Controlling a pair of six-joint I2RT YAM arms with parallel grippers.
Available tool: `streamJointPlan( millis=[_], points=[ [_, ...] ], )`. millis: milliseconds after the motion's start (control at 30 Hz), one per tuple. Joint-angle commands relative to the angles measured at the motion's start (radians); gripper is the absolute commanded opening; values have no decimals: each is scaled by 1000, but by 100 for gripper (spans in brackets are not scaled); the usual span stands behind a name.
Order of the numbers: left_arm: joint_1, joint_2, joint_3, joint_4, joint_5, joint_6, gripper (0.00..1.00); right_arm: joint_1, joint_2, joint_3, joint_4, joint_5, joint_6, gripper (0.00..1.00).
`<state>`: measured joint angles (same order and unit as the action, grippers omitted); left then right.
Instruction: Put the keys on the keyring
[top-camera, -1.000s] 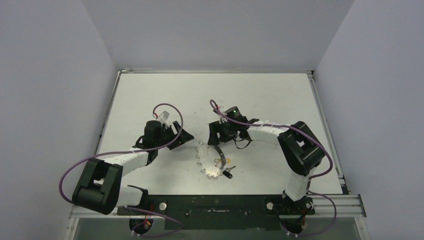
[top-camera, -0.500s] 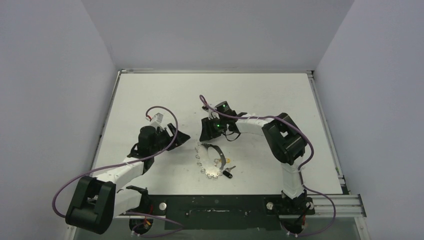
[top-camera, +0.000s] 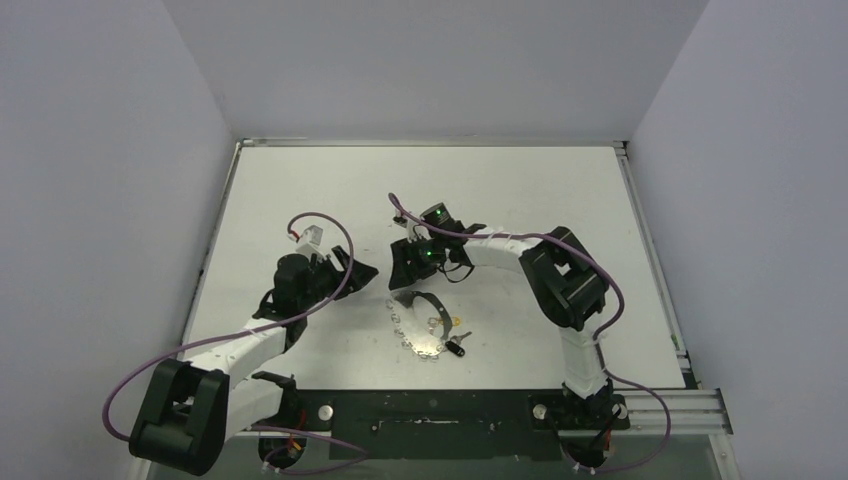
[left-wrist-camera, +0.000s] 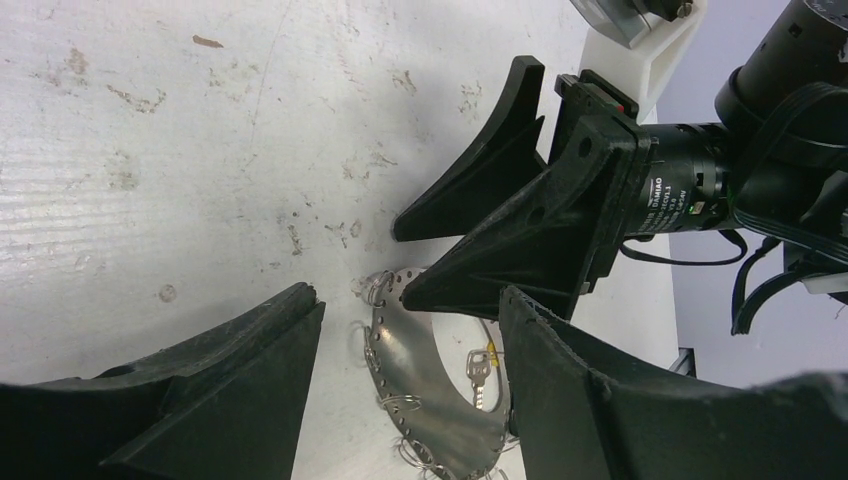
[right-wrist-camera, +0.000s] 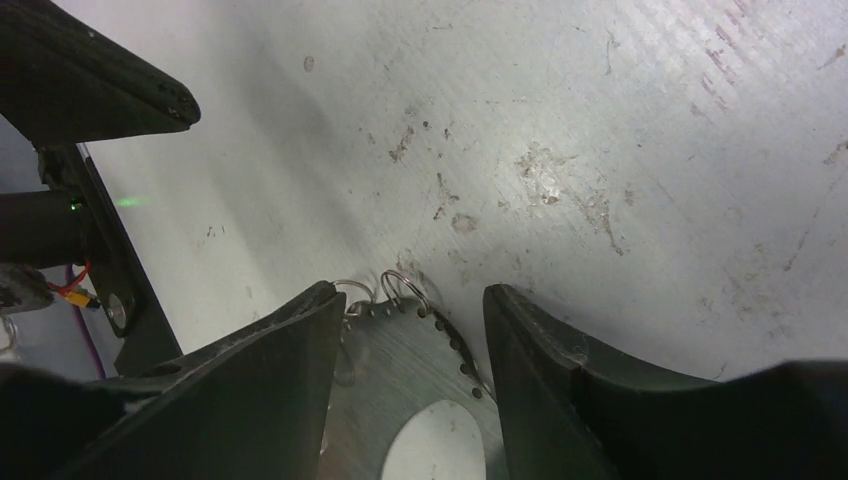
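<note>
Right pincer is shown from its own wrist camera with its two black fingers held partly apart, and nothing is gripped. Just beneath and between the tips lies one end of the keyring, a flat silvery crescent set on the table, with small rings strung along its edge. Facing it across that same end, the left pincer is held partly open and empty. Past the keyring's far end, well away from both pincers, a black-headed key is seen loose on the table. A yellow-headed key lies at the crescent's inner edge; whether it is threaded on cannot be told. The task is judged barely begun: no key is held, and at least the black one is left to be threaded.
</note>
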<state>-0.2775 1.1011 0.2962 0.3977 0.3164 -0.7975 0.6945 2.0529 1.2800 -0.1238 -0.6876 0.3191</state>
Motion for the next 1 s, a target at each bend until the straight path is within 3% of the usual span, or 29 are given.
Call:
streamJointPlan(
  millis=[0,233,533,700,967],
  points=[
    [8,-5,-3,62,-1,21,63,-5,-54,-6,-44,53,-32,59],
    [8,103,50,75,140,60,51,-42,-106,-55,-24,46,-20,61],
    [9,403,158,147,316,39,39,-95,-144,-110,-34,22,-18,59],
    [8,523,177,226,351,7,37,-95,-149,-122,-42,8,-18,56],
    [-19,613,217,192,309,58,41,-93,-147,-125,-43,4,-21,54]
  ],
)
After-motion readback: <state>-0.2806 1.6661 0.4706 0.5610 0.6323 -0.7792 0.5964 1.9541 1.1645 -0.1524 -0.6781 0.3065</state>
